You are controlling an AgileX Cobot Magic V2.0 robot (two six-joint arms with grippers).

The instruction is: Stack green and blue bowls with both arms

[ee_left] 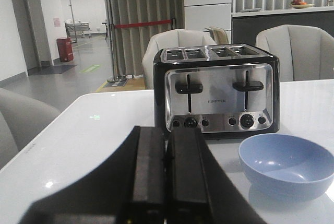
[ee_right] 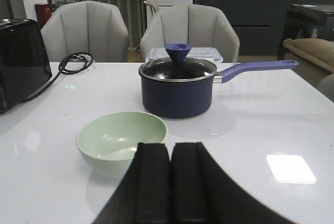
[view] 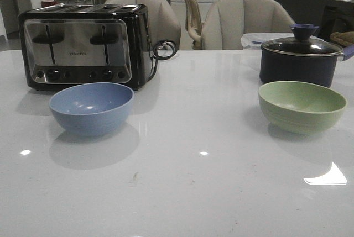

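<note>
The dusty blue bowl (view: 92, 107) stands upright and empty on the white table at the left, in front of the toaster. The pale green bowl (view: 302, 106) stands upright and empty at the right, in front of the navy pot. Neither arm shows in the front view. In the left wrist view my left gripper (ee_left: 166, 132) is shut and empty, short of the blue bowl (ee_left: 286, 165), which lies off to its side. In the right wrist view my right gripper (ee_right: 170, 147) is shut and empty, just short of the green bowl (ee_right: 121, 141).
A black-and-chrome toaster (view: 84, 45) stands at the back left with its cord (view: 164, 48) coiled beside it. A dark navy lidded pot (view: 299, 56) with a long handle stands at the back right, a clear lidded box (ee_right: 185, 54) behind it. Grey chairs (view: 244, 22) line the far edge.
</note>
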